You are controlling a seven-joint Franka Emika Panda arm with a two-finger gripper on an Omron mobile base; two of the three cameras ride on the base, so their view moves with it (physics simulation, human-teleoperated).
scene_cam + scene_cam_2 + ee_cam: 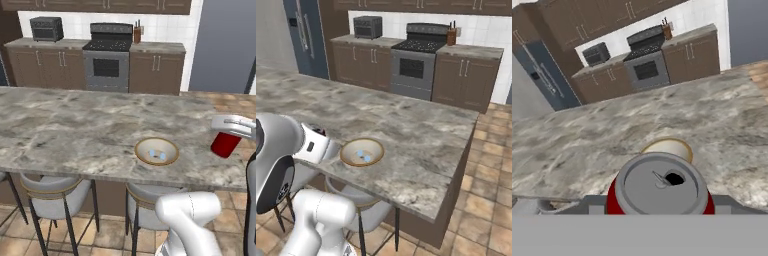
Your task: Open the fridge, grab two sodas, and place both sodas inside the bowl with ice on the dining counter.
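In the left base view, the pincer (231,131) sat at the right edge of the frame, closed around a red soda can (225,144) that hung tilted, its long axis leaning lower-left. It hovered right of the bowl (156,151) on the marbled tabletop (75,125), presumably carried there for dropping in.

In the right base view, the bowl (362,152) lay at centre left with bluish ice inside; the fridge (303,35) stood upper left.

In the hand view, the can's (661,186) grey top with its tab faced the camera at bottom centre, the bowl's (668,148) rim peeking just beyond it.
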